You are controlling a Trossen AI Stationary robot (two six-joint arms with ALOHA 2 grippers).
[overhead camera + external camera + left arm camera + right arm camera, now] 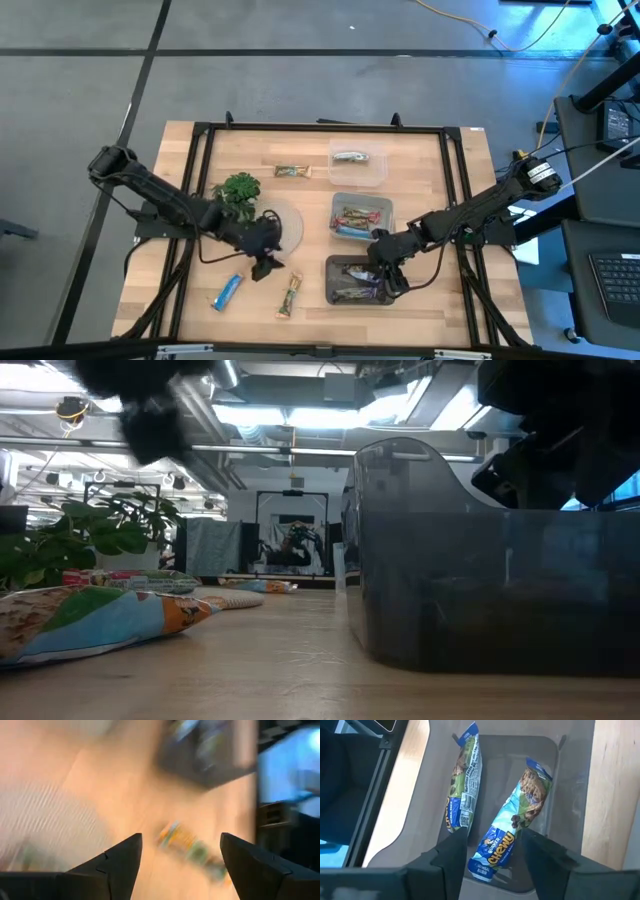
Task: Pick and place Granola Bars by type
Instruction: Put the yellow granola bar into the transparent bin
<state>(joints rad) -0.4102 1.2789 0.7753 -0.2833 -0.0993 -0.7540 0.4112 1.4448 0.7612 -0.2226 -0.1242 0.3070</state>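
On the pale wooden counter (420, 310) three plastic bins stand in a column right of centre. The far bin (358, 165) holds one dark-silver wrapped bar (350, 156). The middle bin (361, 216) holds red-pink wrapped bars (360, 214) and one blue bar along its near side. The near bin (350, 282) holds two bright blue wrapped bars; in the right wrist view they lie side by side, one (463, 785) along one wall and the other (517, 822) slanting across the floor of the bin.

The right pincer (493, 854) hangs over this near bin, its fingers apart with the slanting blue bar showing between them, not clamped on it.

The left pincer (266, 262) hovers over the bare counter near the front, its fingers apart and holding nothing. A green-tan wrapped bar (290, 295) lies just in front of it, and a loose bright blue wrapped bar (228, 291) lies to that bar's left. Another green-tan bar (292, 171) lies at the far side, left of the far bin. A leafy green plant sprig (238, 190) sits beside a beige woven round mat (287, 225).
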